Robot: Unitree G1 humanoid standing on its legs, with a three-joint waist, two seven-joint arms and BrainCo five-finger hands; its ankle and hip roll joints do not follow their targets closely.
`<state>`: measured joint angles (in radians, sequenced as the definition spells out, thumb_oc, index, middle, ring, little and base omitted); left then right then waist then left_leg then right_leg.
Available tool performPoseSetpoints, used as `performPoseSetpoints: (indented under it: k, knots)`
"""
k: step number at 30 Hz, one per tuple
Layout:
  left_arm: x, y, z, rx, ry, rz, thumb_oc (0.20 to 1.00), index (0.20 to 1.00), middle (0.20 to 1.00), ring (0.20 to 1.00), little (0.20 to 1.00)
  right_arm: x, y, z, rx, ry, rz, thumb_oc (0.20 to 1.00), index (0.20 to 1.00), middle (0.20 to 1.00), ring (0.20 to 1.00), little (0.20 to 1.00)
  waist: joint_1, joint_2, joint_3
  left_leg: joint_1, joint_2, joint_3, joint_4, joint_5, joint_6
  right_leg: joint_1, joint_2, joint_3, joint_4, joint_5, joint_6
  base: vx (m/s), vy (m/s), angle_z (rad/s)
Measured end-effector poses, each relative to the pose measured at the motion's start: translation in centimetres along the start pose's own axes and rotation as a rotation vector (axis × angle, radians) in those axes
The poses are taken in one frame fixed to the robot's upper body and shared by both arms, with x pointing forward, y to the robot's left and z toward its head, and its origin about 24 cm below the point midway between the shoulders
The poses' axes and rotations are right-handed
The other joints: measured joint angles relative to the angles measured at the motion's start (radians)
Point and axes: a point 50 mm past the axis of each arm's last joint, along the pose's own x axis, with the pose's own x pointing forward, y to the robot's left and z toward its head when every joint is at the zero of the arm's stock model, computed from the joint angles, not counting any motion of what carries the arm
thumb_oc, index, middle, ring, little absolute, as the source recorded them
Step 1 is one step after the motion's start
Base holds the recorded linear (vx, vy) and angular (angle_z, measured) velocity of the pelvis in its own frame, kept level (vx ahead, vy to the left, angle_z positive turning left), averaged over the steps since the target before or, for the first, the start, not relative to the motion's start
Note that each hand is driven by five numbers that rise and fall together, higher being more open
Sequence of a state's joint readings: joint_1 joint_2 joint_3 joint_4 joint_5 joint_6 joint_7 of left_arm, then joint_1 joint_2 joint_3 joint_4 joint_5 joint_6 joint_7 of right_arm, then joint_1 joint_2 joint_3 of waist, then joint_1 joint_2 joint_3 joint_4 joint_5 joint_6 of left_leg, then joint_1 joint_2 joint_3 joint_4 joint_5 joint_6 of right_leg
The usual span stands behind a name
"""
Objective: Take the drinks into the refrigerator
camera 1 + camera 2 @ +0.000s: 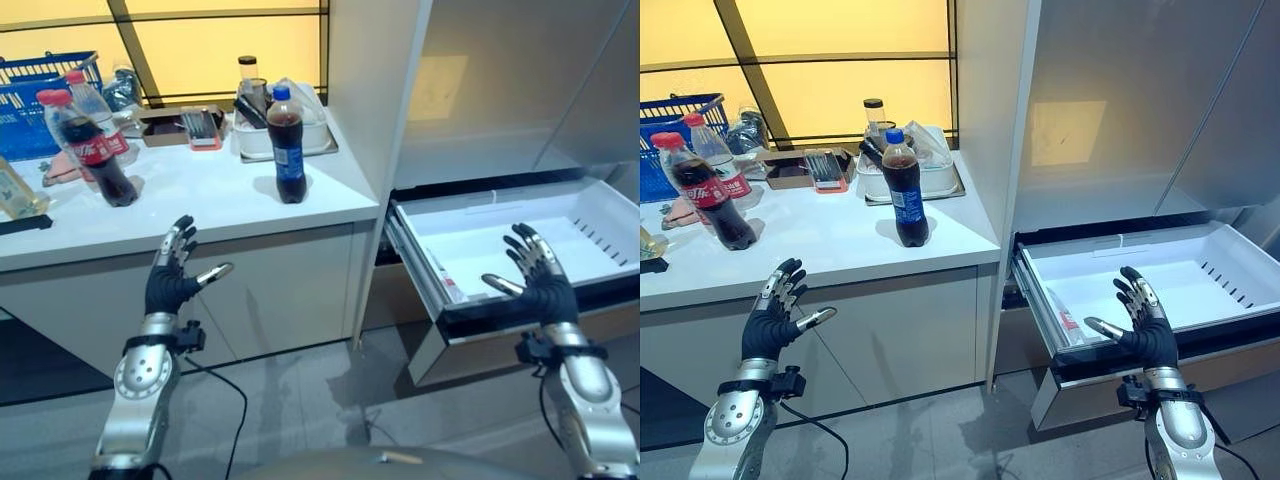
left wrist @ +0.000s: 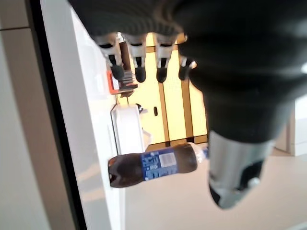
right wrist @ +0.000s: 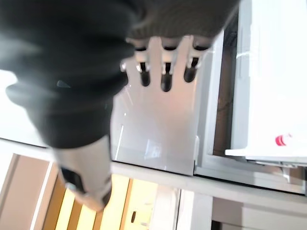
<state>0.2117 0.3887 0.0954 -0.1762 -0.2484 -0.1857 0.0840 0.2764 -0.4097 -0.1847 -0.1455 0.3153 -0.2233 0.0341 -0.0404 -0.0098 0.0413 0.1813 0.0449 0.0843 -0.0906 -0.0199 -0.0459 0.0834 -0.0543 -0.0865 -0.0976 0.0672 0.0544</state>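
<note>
Left hand [image 1: 172, 278], fingers spread and empty, hovers above the counter's [image 1: 200, 215] near edge; the blue-labelled cola bottle [image 1: 288, 146] stands farther back, to its right. Right hand [image 1: 1145, 322], open too, hovers before the pulled-out fridge drawer [image 1: 1160, 275]. Left wrist view: bottle [image 2: 153, 164] beyond straight fingers [image 2: 140, 60].

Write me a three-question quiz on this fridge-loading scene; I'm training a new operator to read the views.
1. True or false: the blue-labelled cola bottle stands upright on the white counter.
2. The refrigerator drawer is: A) pulled open, B) shut, C) lifted out onto the floor.
3. What does the left hand hold?

Key
1. True; it stands near the counter's front edge, apart from the red-labelled cola bottle.
2. A; the right hand is at its front, fingers straight.
3. Nothing; its fingers are spread in front of the counter.
</note>
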Motion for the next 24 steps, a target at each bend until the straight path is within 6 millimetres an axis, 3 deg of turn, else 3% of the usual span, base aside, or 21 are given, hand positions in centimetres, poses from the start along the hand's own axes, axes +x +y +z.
performPoseSetpoints:
  k: [9, 17, 24]
  knots:
    - [1.6, -0.5, 1.3, 0.026, -0.073, -0.001, 1.000, 1.000, 1.000, 1.000, 1.000, 0.3, 0.1, 0.3, -0.028, -0.018, 0.008, 1.000, 1.000, 1.000, 1.000, 1.000, -0.001, -0.002, -0.001, 0.000, -0.002, 0.001, 0.002, 0.000, 0.000, 0.000, 0.001, 0.003, 0.000, 0.005, -0.005, 0.00, -0.001, 0.00]
    - [1.9, -0.9, 1.2, 0.020, -0.073, -0.009, 1.000, 1.000, 1.000, 1.000, 1.000, 0.8, 0.3, 0.6, -0.044, -0.039, 0.014, 1.000, 1.000, 1.000, 1.000, 1.000, -0.001, -0.003, -0.002, 0.006, 0.000, 0.021, 0.002, 0.000, 0.000, 0.000, 0.004, 0.022, 0.000, 0.010, -0.003, 0.01, 0.003, -0.07]
    - [3.5, -1.2, 1.0, 0.014, -0.075, 0.015, 1.000, 1.000, 1.000, 1.000, 1.000, 1.2, 0.6, 0.5, -0.043, -0.041, 0.025, 1.000, 1.000, 1.000, 1.000, 1.000, -0.007, -0.010, -0.013, 0.014, 0.000, 0.025, 0.001, 0.000, 0.000, 0.001, 0.001, 0.025, 0.000, 0.010, -0.002, 0.01, 0.004, -0.01]
